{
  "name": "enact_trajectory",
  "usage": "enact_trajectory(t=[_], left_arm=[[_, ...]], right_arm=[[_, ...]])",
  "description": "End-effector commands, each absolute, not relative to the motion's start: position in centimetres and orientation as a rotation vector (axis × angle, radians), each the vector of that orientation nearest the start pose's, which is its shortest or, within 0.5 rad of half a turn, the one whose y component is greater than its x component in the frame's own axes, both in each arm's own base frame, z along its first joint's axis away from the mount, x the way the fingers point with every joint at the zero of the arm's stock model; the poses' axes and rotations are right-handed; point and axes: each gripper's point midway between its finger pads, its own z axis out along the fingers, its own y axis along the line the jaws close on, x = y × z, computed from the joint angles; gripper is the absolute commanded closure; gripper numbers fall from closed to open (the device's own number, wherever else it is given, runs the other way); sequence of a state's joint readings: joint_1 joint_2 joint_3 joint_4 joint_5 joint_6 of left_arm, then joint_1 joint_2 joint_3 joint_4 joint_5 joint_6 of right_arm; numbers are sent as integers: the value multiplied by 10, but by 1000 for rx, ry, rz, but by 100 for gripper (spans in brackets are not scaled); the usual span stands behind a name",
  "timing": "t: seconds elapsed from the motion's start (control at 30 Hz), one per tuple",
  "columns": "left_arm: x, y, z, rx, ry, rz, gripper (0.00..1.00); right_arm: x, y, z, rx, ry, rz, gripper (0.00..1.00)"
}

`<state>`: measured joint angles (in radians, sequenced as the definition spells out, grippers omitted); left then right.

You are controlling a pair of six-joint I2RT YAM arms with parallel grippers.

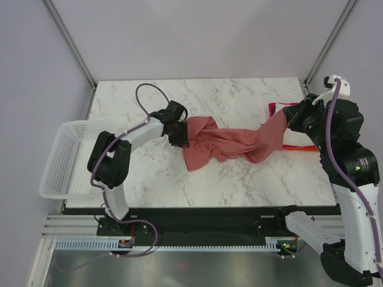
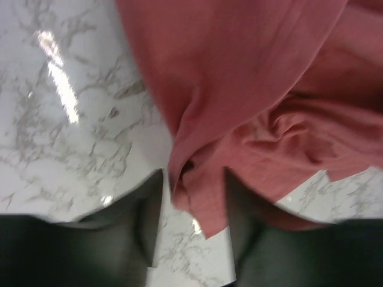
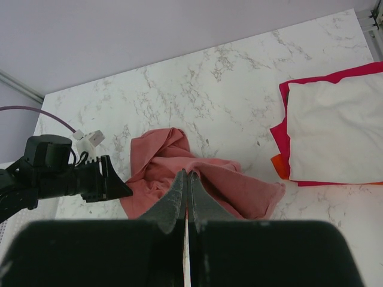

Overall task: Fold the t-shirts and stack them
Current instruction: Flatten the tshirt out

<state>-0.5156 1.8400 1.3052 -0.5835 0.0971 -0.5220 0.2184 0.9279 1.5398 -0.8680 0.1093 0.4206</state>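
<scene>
The salmon-red t-shirt (image 1: 230, 143) lies bunched and stretched across the middle of the marble table; it also shows in the left wrist view (image 2: 251, 89) and the right wrist view (image 3: 233, 182). My left gripper (image 1: 178, 134) is at its left end, with the jaws apart and a corner of the cloth between the fingers (image 2: 194, 200). My right gripper (image 1: 288, 119) is shut on the shirt's right end (image 3: 187, 175) and holds it raised. A folded stack lies at the right, with the cream-white shirt (image 3: 335, 128) on top of the magenta (image 3: 280, 128) and orange (image 3: 276, 165) ones.
A white mesh basket (image 1: 63, 158) hangs off the table's left edge. The left arm's purple cable (image 1: 143, 98) loops over the table's far left. The stack (image 1: 273, 109) lies partly under the right arm. Grey walls and frame posts stand behind the table.
</scene>
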Motion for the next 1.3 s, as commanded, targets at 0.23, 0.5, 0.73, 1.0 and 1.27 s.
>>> enact_trajectory(t=[0.23, 0.5, 0.73, 1.0, 1.27], left_arm=[[401, -228, 84, -124, 2628, -784, 98], [446, -132, 193, -395, 2385, -642, 98], [373, -105, 143, -411, 2490, -490, 96], [336, -116, 160, -369, 2435, -473, 39], [303, -170, 141, -264, 2505, -558, 51]], right_arm=[[278, 55, 397, 273, 1818, 325, 100], [300, 15, 418, 458, 1766, 116, 100], [254, -1, 414, 558, 1686, 145, 100], [230, 15, 361, 484, 1794, 223, 100], [230, 15, 341, 463, 1833, 200, 100]])
